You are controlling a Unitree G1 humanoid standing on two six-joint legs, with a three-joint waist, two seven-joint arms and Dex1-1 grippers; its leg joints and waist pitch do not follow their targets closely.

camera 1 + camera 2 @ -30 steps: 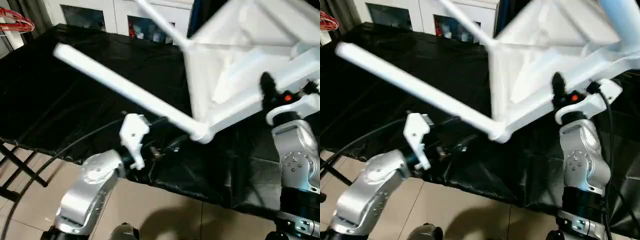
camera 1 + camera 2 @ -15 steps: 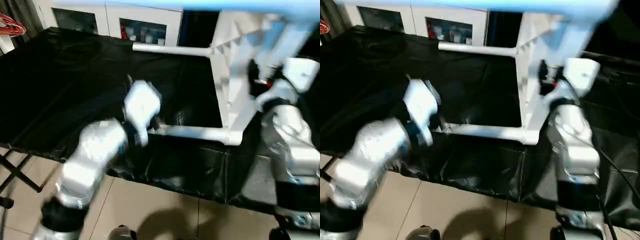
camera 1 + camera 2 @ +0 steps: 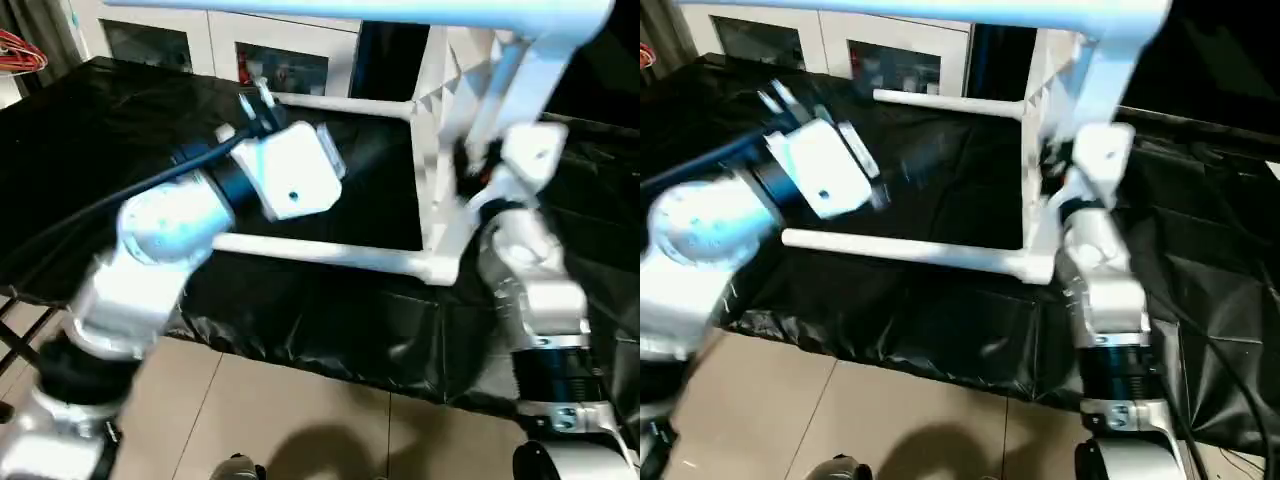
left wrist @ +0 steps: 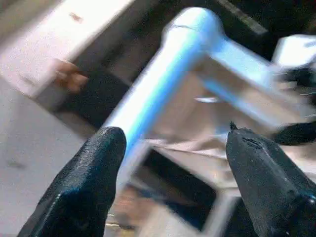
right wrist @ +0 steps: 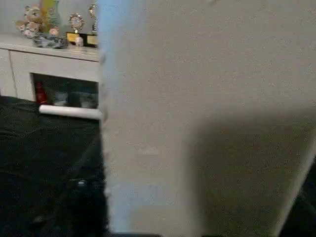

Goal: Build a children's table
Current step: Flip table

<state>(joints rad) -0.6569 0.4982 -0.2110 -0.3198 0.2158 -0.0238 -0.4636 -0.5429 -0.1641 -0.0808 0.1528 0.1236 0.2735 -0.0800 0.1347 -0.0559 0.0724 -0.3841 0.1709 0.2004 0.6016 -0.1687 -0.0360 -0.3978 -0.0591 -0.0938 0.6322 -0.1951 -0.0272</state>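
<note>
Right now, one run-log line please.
table: on its side, legs level over black cloth | left gripper: open, empty | right gripper: at tabletop, grip unclear

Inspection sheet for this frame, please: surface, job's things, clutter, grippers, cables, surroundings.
Surface: black sheet over the work table, creased.
Job's things: white table tipped on its side, legs fitted and sticking out level.
Clutter: nothing seen.
Grippers: left gripper open, facing a leg, holding nothing; right gripper against the tabletop edge, grip unclear.
Cables: black cable along the left arm; cords on the sheet at right.
Surroundings: white cabinets, tiled floor.
</note>
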